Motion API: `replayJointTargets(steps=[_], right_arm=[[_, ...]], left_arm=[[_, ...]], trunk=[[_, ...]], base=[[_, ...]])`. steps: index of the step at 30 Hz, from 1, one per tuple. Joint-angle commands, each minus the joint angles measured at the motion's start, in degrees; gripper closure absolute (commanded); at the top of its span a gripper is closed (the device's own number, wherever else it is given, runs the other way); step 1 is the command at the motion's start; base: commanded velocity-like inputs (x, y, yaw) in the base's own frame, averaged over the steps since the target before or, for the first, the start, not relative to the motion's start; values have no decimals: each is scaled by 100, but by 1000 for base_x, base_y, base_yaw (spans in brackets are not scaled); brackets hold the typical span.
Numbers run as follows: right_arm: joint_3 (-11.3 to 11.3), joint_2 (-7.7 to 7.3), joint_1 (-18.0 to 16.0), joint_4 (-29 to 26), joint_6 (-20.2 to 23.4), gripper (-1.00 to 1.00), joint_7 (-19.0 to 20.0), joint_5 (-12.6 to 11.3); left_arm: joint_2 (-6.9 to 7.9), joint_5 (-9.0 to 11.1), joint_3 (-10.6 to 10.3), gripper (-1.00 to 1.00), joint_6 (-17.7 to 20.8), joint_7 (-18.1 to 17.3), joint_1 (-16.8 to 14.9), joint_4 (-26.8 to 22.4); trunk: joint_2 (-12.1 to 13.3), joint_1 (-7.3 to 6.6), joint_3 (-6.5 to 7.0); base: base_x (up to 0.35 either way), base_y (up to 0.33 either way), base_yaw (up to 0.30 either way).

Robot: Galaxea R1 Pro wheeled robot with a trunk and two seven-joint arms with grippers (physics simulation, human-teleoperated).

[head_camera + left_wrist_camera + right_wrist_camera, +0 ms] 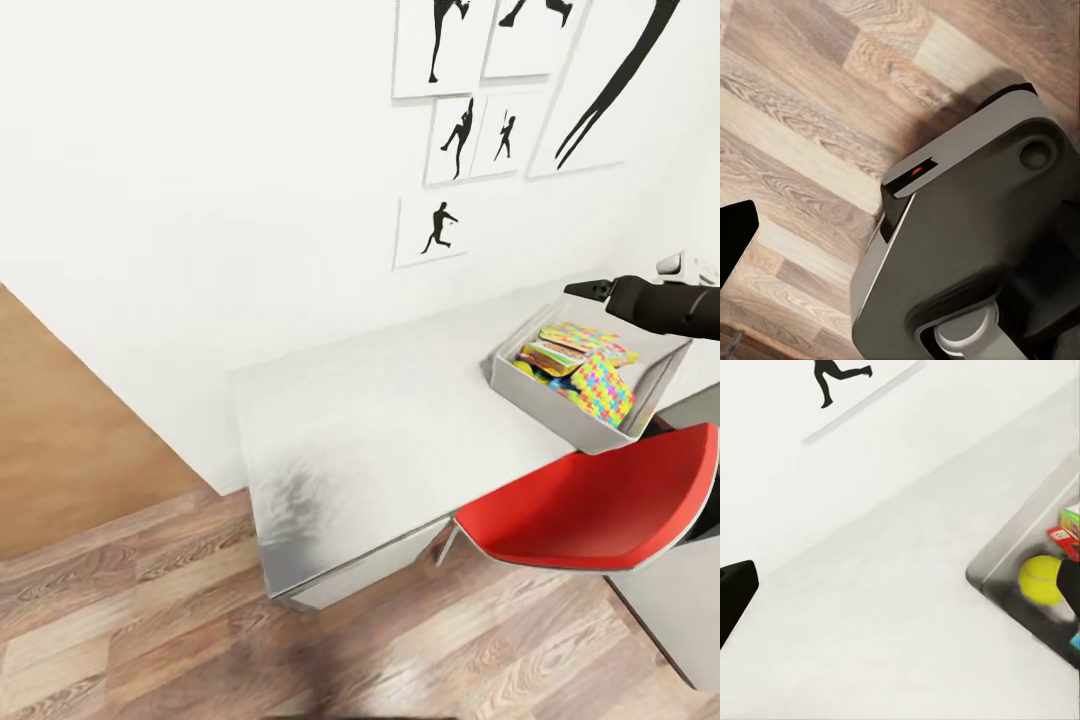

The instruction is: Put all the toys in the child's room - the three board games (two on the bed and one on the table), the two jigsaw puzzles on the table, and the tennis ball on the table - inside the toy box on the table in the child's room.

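Toy box [585, 425] on my desk [380, 420] already holds puzzles [600, 388], game boxes [555, 355] and the ball [1041, 579]. The bare desk suggests I'm nearly finished. Right pincer [592, 291] hovers at the rim; it's open.

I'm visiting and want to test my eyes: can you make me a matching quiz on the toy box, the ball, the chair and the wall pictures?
Things:
1. toy box
2. tennis ball
3. chair
4. pictures

Descriptions:
A. red seat, tucked at the table
B. yellow-green, lying inside the box
C. black silhouettes on the white wall
D. light grey, standing on the table, holding colourful toys

Pairs: 1-D, 2-B, 3-A, 4-C
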Motion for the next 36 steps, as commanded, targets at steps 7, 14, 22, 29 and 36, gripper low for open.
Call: replayJointTargets(steps=[7,14,22,29,36], right_arm=[[7,-3,3,-4,7,-100,-56,-51],[4,-3,7,-4,7,-100,-57,-50],[-4,-7,4,-4,7,-100,-61,-48],[-28,-34,21,-4,7,-100,-63,-37],[-150,-120,128,-4,7,-100,-61,-38]], left_arm=[[9,-39,46,-100,29,-53,-29,-8],[10,-48,47,-100,20,-54,-34,-12],[8,-56,42,-100,-38,-46,-36,-9],[8,-65,37,-100,-52,-27,-37,-8],[2,-70,32,-100,-66,-18,-37,-8]], trunk=[[-10,4,56],[-10,4,121],[-10,4,196],[-10,4,261],[-10,4,326]], base=[[12,306,0],[74,249,-9],[27,75,-47],[9,24,-60],[2,8,-68]])
